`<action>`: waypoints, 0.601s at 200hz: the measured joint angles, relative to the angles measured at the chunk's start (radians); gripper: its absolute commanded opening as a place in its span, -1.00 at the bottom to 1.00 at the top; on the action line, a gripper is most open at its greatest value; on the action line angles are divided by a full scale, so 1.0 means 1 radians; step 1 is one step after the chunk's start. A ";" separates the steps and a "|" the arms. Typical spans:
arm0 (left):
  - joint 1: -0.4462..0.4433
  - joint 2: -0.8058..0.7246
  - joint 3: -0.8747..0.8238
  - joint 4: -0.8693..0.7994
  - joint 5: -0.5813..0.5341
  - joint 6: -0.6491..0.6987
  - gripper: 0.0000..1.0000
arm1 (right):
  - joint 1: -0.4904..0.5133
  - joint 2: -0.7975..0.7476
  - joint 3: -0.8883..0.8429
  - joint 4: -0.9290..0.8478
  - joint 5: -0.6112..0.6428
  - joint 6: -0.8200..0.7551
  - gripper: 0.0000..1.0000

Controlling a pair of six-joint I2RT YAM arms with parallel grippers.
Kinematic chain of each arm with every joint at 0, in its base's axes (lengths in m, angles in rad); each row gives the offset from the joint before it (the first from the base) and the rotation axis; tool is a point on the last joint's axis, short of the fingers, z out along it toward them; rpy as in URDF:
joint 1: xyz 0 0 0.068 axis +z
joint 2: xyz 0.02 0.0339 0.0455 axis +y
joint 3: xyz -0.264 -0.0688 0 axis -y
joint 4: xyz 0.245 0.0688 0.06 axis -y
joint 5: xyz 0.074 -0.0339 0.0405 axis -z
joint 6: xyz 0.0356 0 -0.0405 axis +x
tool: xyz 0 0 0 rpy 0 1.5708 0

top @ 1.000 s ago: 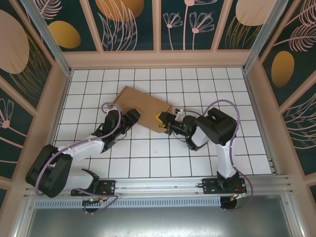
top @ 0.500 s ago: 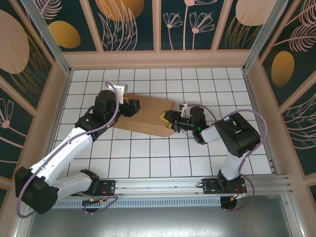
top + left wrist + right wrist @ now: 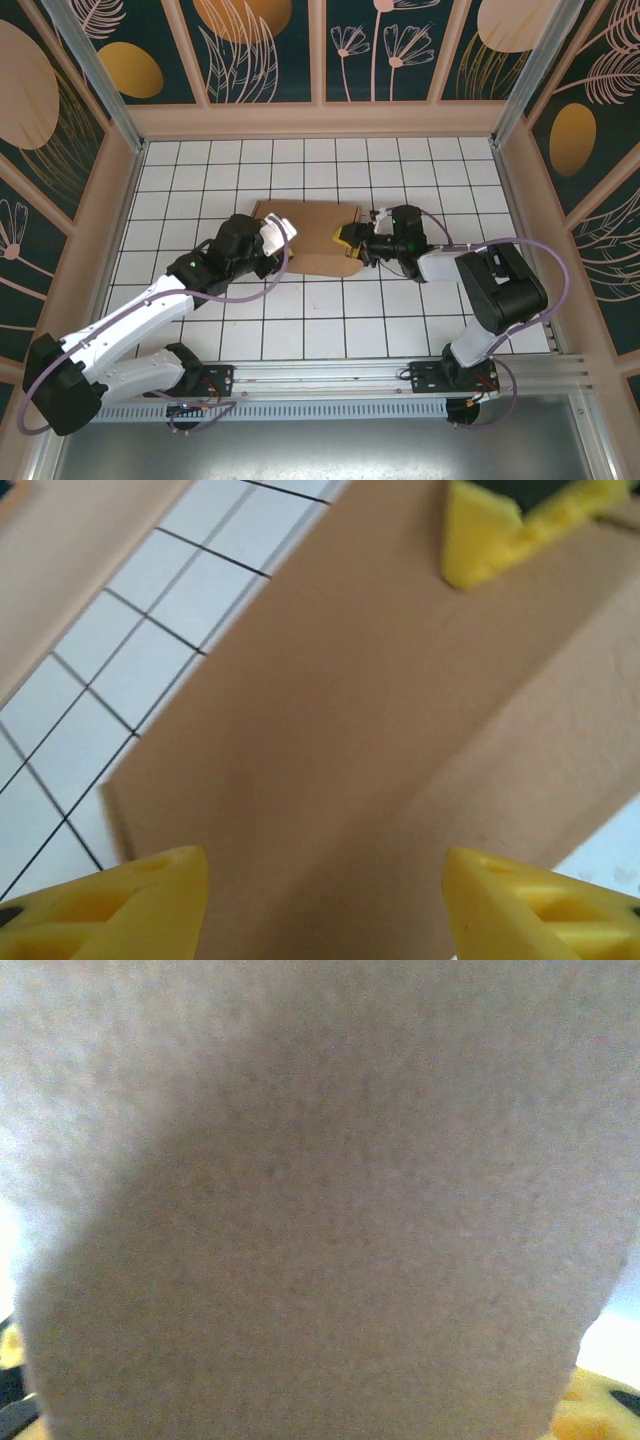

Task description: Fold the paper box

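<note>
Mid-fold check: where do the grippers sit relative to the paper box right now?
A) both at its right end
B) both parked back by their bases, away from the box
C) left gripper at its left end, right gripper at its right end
C: in the top view the left gripper is at the left end of the paper box and the right gripper is at its right end.

A tabletop (image 3: 300, 320) of white tiles, ruled with a black grid, is enclosed on three sides by walls (image 3: 265, 50) of dark teal panels (printed with pale flowers, fronds and gold ovals) set in peach frames. Silver metal posts (image 3: 92, 75) are fixed at the far corners, and a metal rail (image 3: 330, 372) is laid along the near edge. The tiles are evenly lit.
</note>
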 measured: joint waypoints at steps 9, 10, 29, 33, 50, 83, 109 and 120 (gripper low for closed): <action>-0.012 0.013 -0.006 0.000 0.002 0.037 0.25 | -0.002 -0.010 0.002 -0.003 -0.008 0.000 -0.34; -0.013 0.015 -0.007 0.000 0.002 0.040 0.25 | -0.002 -0.012 0.003 -0.003 -0.010 0.000 -0.33; -0.027 0.041 -0.016 0.000 0.005 0.101 0.24 | -0.002 -0.035 0.004 -0.008 -0.023 0.001 -0.33; -0.028 0.046 -0.017 0.000 0.003 0.111 0.24 | -0.002 -0.039 0.004 -0.010 -0.025 0.002 -0.33; -0.028 0.065 -0.018 0.001 -0.008 0.142 0.23 | -0.002 -0.053 0.004 -0.011 -0.037 0.009 -0.33; -0.029 0.096 -0.018 0.039 -0.055 0.188 0.18 | -0.001 -0.076 0.004 -0.004 -0.038 0.041 -0.33; -0.035 0.115 -0.031 0.097 -0.099 0.228 0.17 | 0.009 -0.084 0.004 0.008 -0.036 0.069 -0.34; -0.043 0.114 -0.050 0.132 -0.126 0.255 0.17 | 0.017 -0.086 0.004 0.014 -0.029 0.082 -0.33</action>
